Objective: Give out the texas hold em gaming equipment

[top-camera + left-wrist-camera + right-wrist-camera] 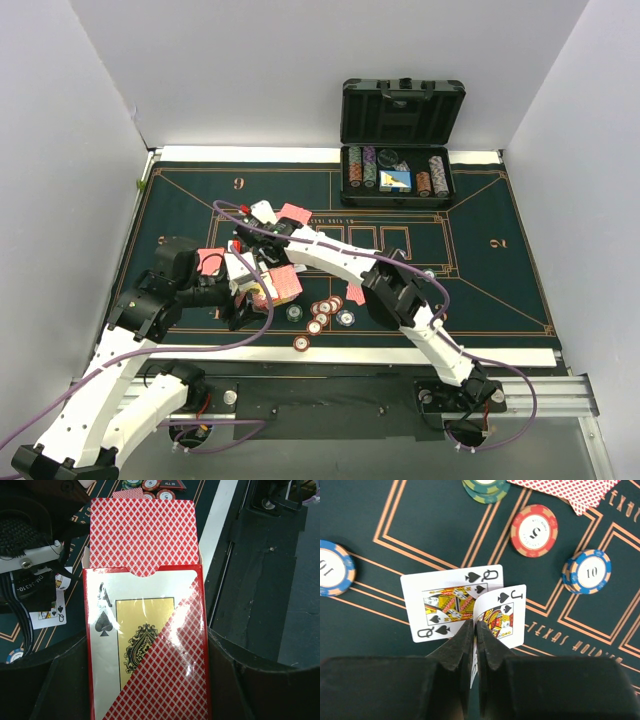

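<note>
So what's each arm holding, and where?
Left jaws clamp the red cardboard playing-card box by its long sides. Right jaws pinch the face-up jack of spades card by its edge, over the queen of spades card.

Left arm [95,385]: your links are smooth white shells, joined by bulky black motor housings.
Right arm [335,255]: you get the same white links here, with a chunky black housing [385,290] mid-arm.
Cables [200,350]: thin purple leads loop loosely along both of your arms.
Left gripper [146,636]: your fingers [55,680] are broad and matte black, with curved inner walls.
Right gripper [475,625]: your black fingers [457,647] taper to narrow wedge tips.
Right wrist plate [30,560]: silver metal with one screw, black mesh above it, and pale lettering below on the black housing, reading partly "4310-".
Bases [465,420]: your mounts are black and rounded.
</note>
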You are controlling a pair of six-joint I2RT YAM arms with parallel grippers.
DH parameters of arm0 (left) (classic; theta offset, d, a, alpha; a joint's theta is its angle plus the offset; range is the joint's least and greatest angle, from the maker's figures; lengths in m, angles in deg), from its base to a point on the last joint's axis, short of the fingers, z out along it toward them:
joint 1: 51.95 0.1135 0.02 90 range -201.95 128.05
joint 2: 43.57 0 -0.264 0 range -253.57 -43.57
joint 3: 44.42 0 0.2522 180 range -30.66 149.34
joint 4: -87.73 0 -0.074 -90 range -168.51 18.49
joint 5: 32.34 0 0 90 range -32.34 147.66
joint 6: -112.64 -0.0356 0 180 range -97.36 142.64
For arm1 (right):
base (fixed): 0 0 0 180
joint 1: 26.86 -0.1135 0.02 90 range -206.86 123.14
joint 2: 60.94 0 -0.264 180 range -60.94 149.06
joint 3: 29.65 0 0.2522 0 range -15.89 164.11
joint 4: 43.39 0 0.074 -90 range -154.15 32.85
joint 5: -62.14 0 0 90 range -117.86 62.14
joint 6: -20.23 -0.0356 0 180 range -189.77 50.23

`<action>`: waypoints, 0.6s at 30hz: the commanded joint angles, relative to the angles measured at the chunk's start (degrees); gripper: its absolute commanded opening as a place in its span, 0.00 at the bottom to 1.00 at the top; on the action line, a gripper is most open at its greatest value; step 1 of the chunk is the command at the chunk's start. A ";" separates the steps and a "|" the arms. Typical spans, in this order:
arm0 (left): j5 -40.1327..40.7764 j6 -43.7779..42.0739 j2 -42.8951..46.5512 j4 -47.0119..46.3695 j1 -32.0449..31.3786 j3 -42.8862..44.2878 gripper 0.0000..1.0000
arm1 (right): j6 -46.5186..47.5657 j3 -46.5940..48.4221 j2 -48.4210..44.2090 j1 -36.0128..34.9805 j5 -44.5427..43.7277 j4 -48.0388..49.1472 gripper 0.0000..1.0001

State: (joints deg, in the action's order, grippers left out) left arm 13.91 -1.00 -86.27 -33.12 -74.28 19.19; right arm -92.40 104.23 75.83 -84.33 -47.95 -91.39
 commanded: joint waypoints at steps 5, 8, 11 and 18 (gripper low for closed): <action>-1.60 0.08 0.77 -3.02 0.18 2.98 0.00 | -3.21 1.70 4.38 -0.27 3.74 2.86 0.21; -1.60 0.17 0.86 -3.02 0.18 2.98 0.00 | -3.47 0.74 4.73 0.17 5.24 4.26 0.33; -1.69 0.00 0.95 -2.94 0.18 2.98 0.00 | -4.35 0.38 4.65 0.69 7.25 4.79 0.42; -1.69 -0.27 0.77 -2.67 0.18 3.15 0.00 | -6.54 -4.09 -1.58 2.10 12.01 7.43 0.52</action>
State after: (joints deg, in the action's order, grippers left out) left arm 13.93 -1.00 -86.16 -33.12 -74.28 19.21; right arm -96.66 103.25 79.35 -83.55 -40.02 -82.78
